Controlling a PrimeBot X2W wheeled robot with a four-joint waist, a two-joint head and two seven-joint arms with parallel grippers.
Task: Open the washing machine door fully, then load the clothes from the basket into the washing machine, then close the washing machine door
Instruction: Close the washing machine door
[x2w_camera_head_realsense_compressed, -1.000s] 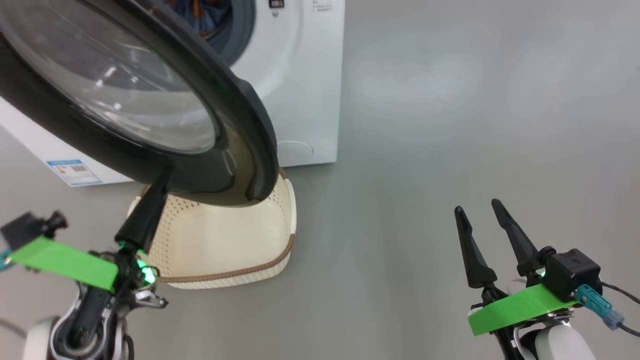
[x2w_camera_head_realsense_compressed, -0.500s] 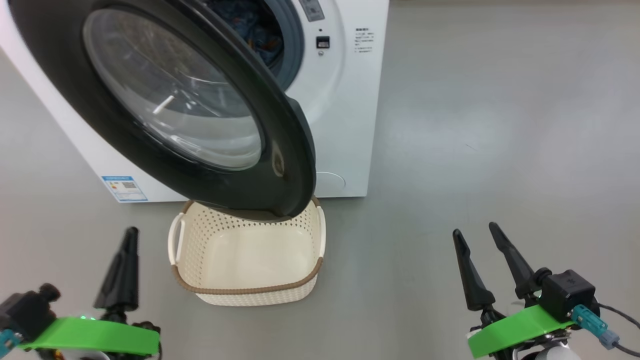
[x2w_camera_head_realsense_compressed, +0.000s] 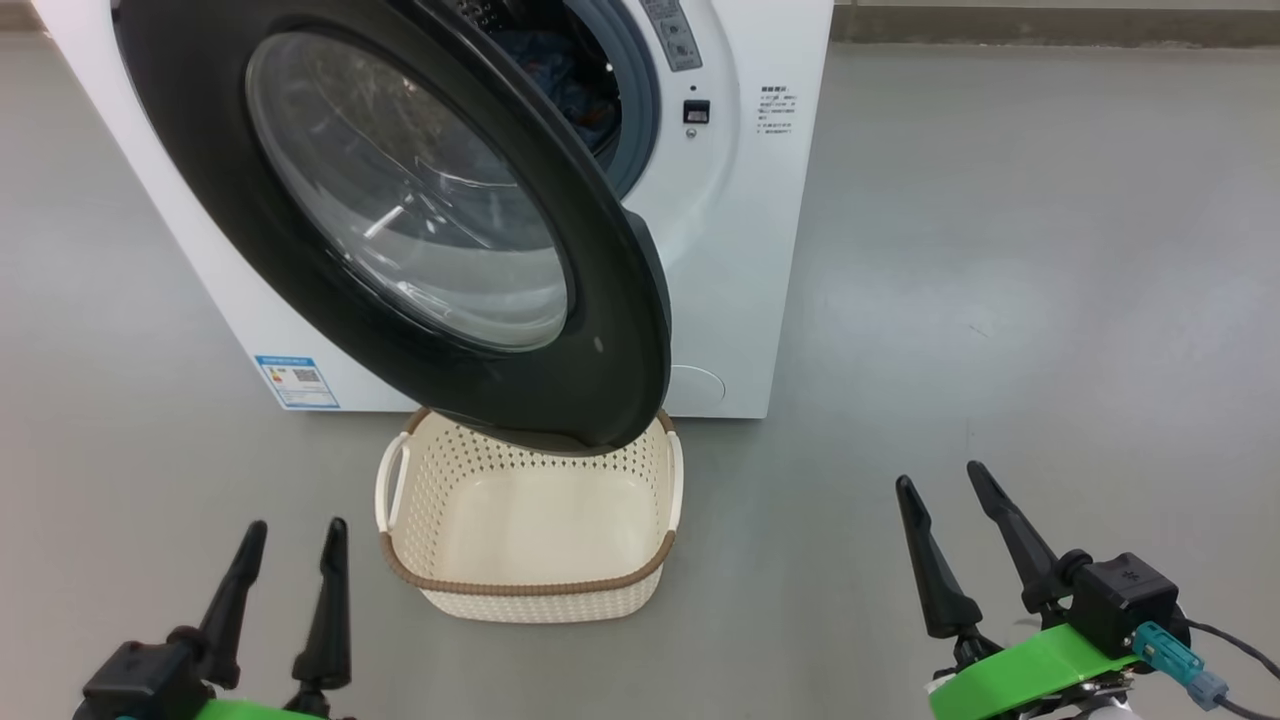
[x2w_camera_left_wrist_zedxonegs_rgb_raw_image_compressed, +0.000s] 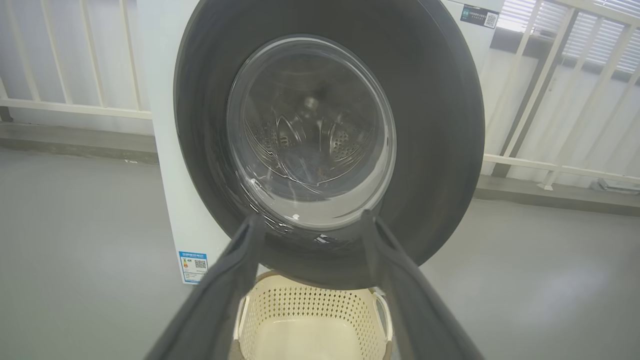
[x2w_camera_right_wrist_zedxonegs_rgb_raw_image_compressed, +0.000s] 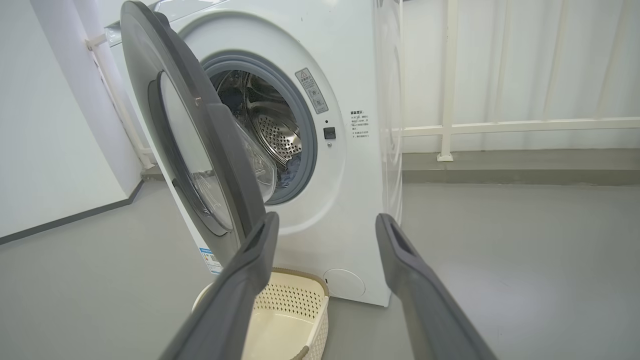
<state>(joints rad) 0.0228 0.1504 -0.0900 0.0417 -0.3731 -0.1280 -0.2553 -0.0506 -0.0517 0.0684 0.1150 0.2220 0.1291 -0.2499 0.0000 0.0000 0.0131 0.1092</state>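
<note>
The clothes (x2w_camera_head_realsense_compressed: 560, 70) lie in the drum (x2w_camera_right_wrist_zedxonegs_rgb_raw_image_compressed: 280, 132), basket (x2w_camera_head_realsense_compressed: 530, 588) empty, so my left gripper (x2w_camera_head_realsense_compressed: 297, 525) and right gripper (x2w_camera_head_realsense_compressed: 940, 475) hang wide open, unladen, to shut the washing machine door (x2w_camera_head_realsense_compressed: 620, 330)

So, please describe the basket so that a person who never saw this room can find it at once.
Find the big white washing machine standing on the grey floor; its round black door hangs open. Under that door's lower edge sits the basket: cream, perforated, empty, with a brown rim, unlike the smooth white machine.
</note>
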